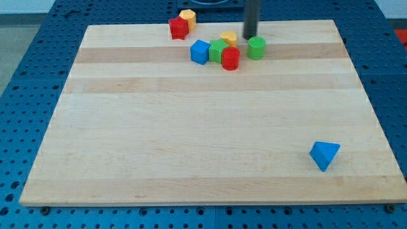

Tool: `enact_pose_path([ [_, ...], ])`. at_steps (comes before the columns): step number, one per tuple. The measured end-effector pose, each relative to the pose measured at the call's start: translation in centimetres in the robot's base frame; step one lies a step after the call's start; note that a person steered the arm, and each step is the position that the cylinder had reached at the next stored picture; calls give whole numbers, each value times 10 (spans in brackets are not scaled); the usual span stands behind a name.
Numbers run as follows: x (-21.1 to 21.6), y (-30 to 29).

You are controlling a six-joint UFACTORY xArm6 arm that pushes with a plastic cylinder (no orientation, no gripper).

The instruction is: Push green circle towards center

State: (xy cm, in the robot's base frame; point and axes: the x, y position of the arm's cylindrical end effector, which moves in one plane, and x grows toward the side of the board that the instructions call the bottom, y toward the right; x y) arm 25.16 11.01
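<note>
The green circle point(256, 48) is a short green cylinder near the view's top, right of the board's middle line. My tip point(250, 37) is the lower end of the dark rod, just above and slightly left of the green circle, very close to it or touching. To the circle's left lies a cluster: a red cylinder point(230, 58), a green block point(217, 50), a blue block point(200, 51) and a yellow block point(228, 38).
A red block point(179, 28) and a yellow block point(187, 16) sit at the top edge of the wooden board point(203, 140). A blue triangular block point(325, 154) lies at the lower right. Blue perforated table surrounds the board.
</note>
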Motion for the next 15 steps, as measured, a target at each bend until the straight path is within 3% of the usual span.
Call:
enact_pose_path([
  [1,30,44],
  [3,-23,49],
  [4,-33,15],
  [5,-6,-27],
  [7,97,-20],
  [8,94,-20],
  [10,32,-27],
  [11,27,-12],
  [14,115,68],
  [15,100,60],
])
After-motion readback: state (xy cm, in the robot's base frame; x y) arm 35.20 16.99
